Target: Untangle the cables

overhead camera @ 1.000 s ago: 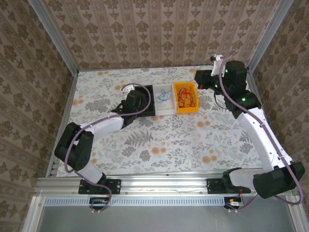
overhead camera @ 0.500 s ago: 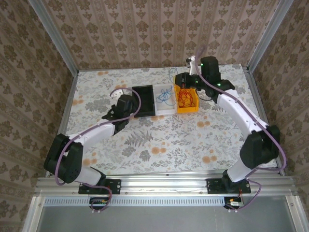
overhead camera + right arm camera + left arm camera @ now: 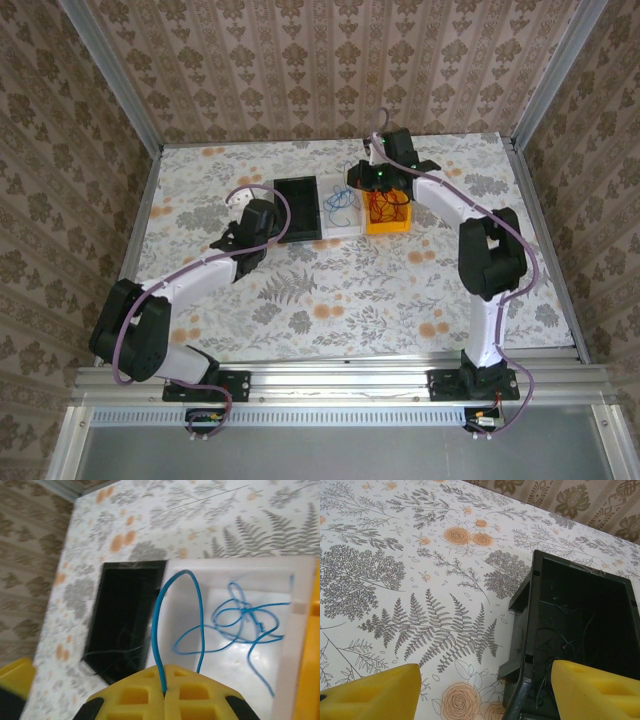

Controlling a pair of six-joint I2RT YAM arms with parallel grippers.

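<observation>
Left jaws have pulled back off the black bin to its near-left corner and hang there wide open, nothing between the yellow pads, just desk and the bin corner below. Reads as parked clear so the other arm has room. Dark cable lies loose on that bin's floor, so that colour looks sorted. Next along the row, white bin holds the blue cable, most of it coiled on the bin floor. Orange bin beside it holds the red cable. Furthest out, right arm has swung in from the far right corner of the desk, and its jaws now sit over the white bin, fully closed on a loop of the blue cable that arches up out of the bin into the pinch. My read: blue is either going into its own bin or coming out, can't tell which. Either way, don't let go until the loop is inside the white walls, not draped over the black bin's edge
</observation>
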